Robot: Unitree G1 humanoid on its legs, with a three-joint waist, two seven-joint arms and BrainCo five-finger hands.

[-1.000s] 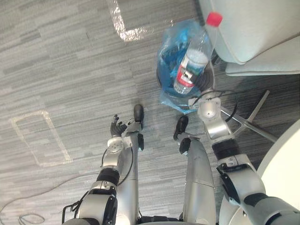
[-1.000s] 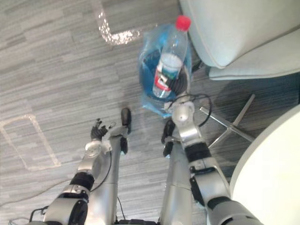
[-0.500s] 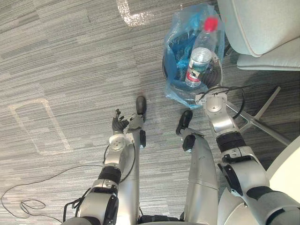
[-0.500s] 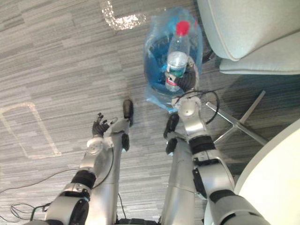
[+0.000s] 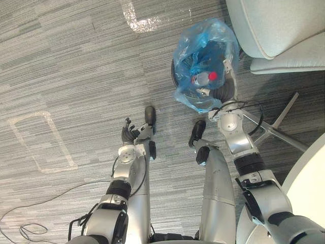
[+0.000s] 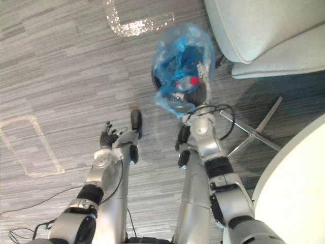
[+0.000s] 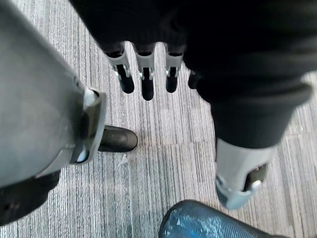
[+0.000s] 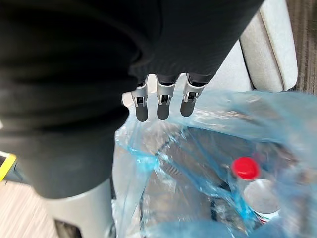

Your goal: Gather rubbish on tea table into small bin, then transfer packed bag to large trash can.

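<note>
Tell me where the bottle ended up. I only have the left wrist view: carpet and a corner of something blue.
Observer: The bottle lies inside the blue bag, with its red cap showing.
Operator: Right hand on it?
Observer: No. In the right wrist view the right hand hangs above the bag with its fingers straight, holding nothing.
Operator: Anything crowding the bag?
Observer: A pale armchair stands close beside it, on the robot's right.
</note>
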